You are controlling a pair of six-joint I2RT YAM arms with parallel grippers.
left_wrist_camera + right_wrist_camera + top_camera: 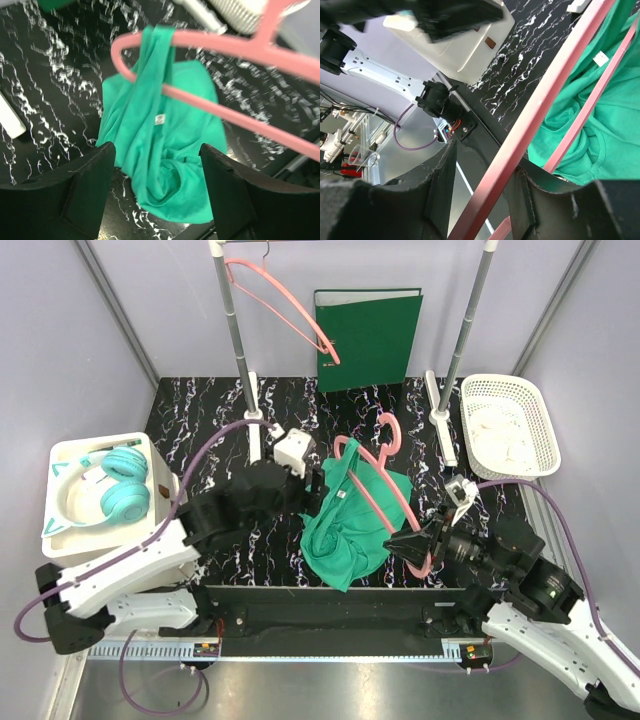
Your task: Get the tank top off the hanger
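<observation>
One strap [150,70] seems to be all that ties the tank top [345,525] to the pink hanger [240,47], so I judge the task well under way but not finished. Nearest the bases, the right claw [415,543] is clamped on the hanger's lower end, holding it tilted above the desk [190,420]. Just to that claw's left, the green body of the top lies heaped on the marbled surface, off the frame. Beyond the heap, the left claw [157,165] hovers with its fingers apart and nothing between them. The strap hangs just ahead of it, looped over the hanger's rounded shoulder. What is left, by my reading, is to slide that loop off the end so the hanger comes free. Well to the left of the left claw, a white tray [95,543] holds teal headphones [115,495]. Far beyond the right claw and a little to its right, a white basket [495,380] holds something pale that I cannot identify.
</observation>
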